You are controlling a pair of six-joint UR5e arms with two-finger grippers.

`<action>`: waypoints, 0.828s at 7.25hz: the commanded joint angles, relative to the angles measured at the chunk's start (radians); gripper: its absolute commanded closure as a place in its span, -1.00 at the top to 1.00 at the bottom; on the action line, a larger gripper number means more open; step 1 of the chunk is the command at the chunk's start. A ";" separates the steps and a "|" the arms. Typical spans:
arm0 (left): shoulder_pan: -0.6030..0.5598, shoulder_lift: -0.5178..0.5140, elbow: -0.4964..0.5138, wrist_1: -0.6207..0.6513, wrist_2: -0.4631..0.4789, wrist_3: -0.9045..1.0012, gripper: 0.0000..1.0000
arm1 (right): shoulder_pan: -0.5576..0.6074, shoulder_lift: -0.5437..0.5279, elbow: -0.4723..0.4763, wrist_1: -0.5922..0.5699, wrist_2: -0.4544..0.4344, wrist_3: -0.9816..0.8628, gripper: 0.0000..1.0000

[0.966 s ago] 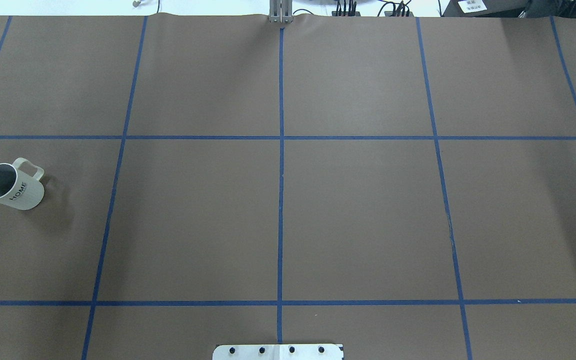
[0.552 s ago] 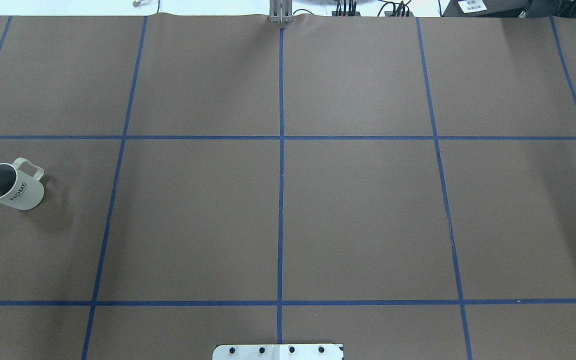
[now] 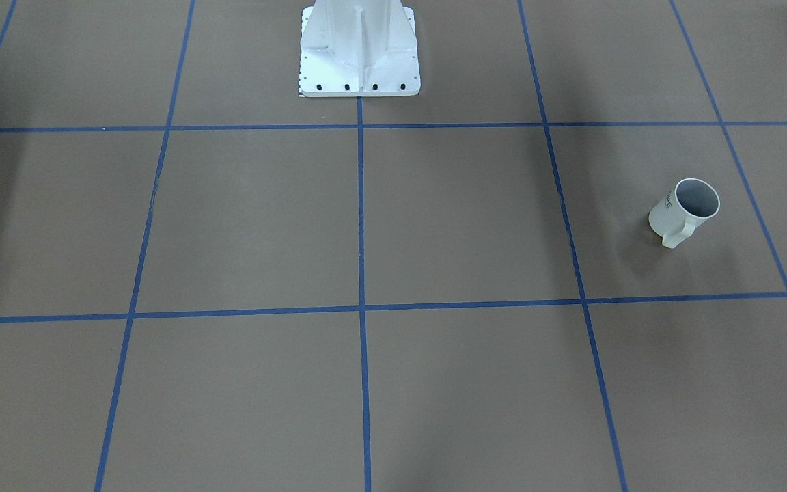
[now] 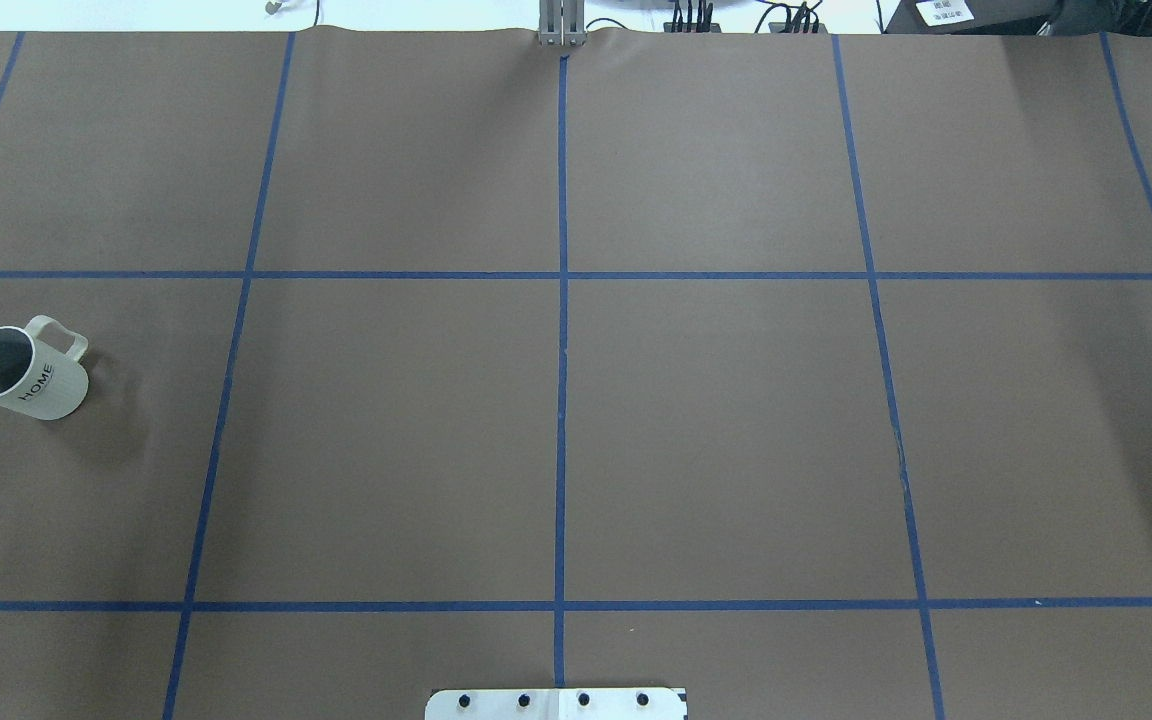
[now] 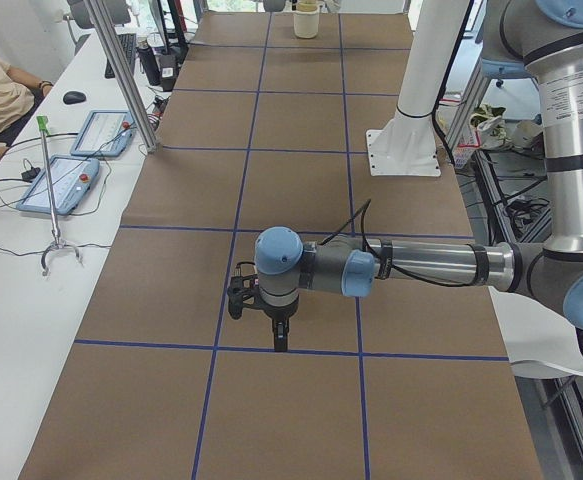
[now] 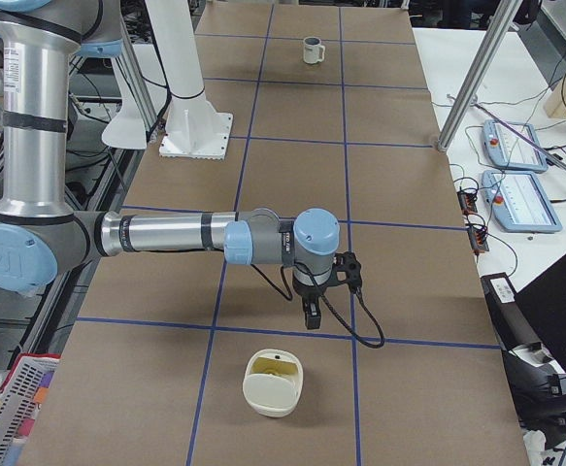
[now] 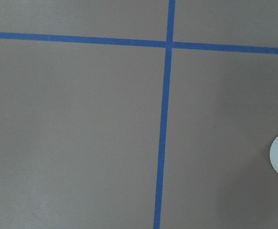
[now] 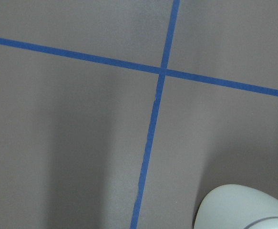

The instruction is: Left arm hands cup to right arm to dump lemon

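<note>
Brown, blue-taped surface [image 4: 716,420] carries the cup [image 4: 21,373] upright; left arm [image 5: 421,265] and right arm [image 6: 166,233] hang well apart from it; whether their jaws are spread, I cannot tell.

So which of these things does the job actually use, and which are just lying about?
Job: cup; left end effector; right end effector; lemon (not clearly visible).
Lying about: cream container (role unclear); tablets; computer mouse.
</note>
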 commanded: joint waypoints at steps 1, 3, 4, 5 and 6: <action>0.001 -0.002 -0.002 -0.001 -0.007 0.005 1.00 | -0.007 -0.014 -0.002 0.001 0.022 0.004 1.00; 0.001 -0.002 0.002 -0.003 -0.007 0.006 1.00 | -0.008 -0.013 -0.021 0.007 0.022 0.002 1.00; 0.001 -0.002 0.014 -0.004 -0.004 0.006 1.00 | -0.009 -0.008 -0.027 0.005 0.024 0.004 1.00; -0.001 -0.002 0.004 -0.004 -0.007 0.006 1.00 | -0.009 -0.008 -0.026 0.005 0.035 0.005 1.00; -0.001 -0.002 0.002 -0.004 -0.007 0.006 1.00 | -0.009 -0.010 -0.027 0.005 0.044 0.013 1.00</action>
